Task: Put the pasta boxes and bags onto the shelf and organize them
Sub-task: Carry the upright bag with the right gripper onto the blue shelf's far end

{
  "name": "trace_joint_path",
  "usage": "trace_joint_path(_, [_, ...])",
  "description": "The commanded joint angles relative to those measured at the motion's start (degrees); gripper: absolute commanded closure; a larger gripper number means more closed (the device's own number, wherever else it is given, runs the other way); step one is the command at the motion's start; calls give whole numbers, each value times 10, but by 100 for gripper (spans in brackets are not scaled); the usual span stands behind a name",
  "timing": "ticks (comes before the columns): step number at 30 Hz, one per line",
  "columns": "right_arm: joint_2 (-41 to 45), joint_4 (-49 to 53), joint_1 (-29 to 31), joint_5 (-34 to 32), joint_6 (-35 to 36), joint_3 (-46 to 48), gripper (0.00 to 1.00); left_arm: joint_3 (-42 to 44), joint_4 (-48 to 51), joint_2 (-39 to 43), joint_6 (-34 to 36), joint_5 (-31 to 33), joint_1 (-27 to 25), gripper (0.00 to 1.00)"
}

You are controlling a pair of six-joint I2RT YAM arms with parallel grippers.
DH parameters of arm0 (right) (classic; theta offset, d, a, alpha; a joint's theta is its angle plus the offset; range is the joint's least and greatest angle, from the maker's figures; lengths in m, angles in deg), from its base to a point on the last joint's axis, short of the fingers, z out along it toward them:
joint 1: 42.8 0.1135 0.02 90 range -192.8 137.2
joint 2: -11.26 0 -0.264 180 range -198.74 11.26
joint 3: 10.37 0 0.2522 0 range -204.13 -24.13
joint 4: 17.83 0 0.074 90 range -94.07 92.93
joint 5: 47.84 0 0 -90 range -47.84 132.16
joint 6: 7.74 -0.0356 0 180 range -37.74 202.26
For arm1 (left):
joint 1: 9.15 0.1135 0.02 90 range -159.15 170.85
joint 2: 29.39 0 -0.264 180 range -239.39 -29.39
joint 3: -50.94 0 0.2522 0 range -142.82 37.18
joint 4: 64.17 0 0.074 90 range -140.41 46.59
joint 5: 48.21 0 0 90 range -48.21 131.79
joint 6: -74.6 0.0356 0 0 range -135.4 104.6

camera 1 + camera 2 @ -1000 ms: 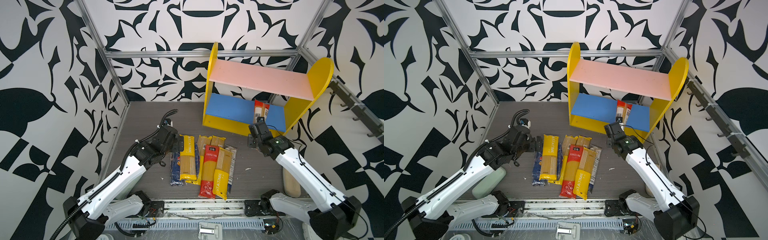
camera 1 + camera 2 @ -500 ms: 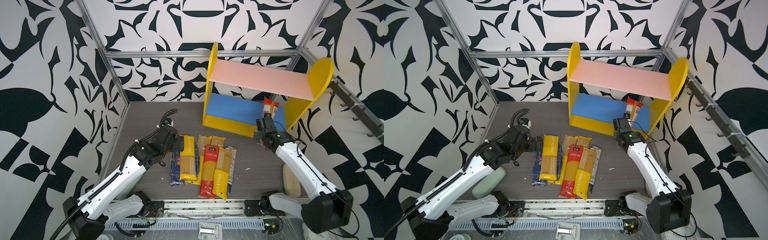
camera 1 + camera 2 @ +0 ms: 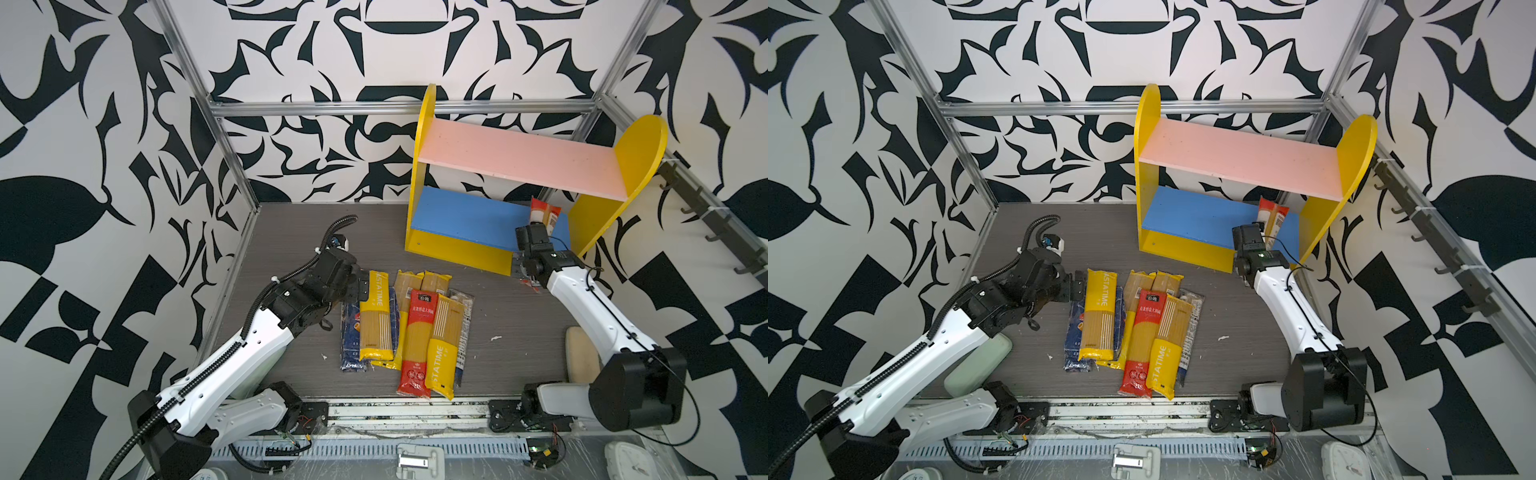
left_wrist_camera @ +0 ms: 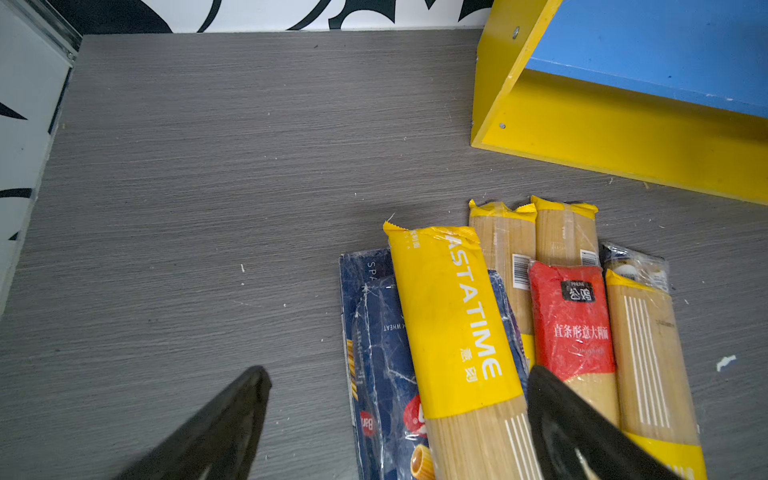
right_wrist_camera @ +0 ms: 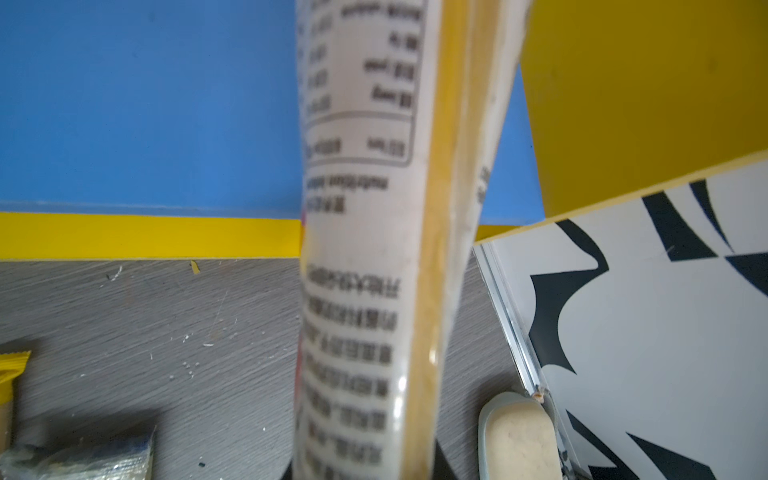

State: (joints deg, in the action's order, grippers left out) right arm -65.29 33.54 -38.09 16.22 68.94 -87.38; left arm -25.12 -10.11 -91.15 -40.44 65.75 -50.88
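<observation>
Left end effector (image 4: 399,376): spread wide, yellow bag (image 4: 453,324) just beneath.
Right end effector (image 3: 535,227): clamped on red-ended bag (image 3: 545,212), blue lower board of shelf (image 3: 457,251) just ahead.

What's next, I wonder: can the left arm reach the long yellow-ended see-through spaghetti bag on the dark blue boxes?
Probably yes: the open left tool hovers at the end of that long yellow-ended see-through spaghetti bag, nothing lying over it.

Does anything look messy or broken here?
Yes. The dark blue box, at the edge of the pile nearest the left arm, is creased with white crack lines, as if crushed. Small white crumbs dot the table, maybe broken pasta. The shelf also sits crooked to the back wall.
</observation>
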Motion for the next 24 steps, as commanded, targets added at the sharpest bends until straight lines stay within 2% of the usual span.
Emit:
trace_joint_path(1, [13,-81,-10,-50,6,-64,100,-16,4,-2,8,-3,2,1])
trace_joint_path(9, [-36,-64,-27,-72,19,-118,100,-34,16,-15,21,3,2,1])
trace_joint_path(20, [-81,-53,-68,-55,16,-147,100,-44,17,-24,29,4,2,1])
trace_joint_path(24, [-90,-48,-81,-55,11,-151,95,-46,16,-27,32,6,2,1])
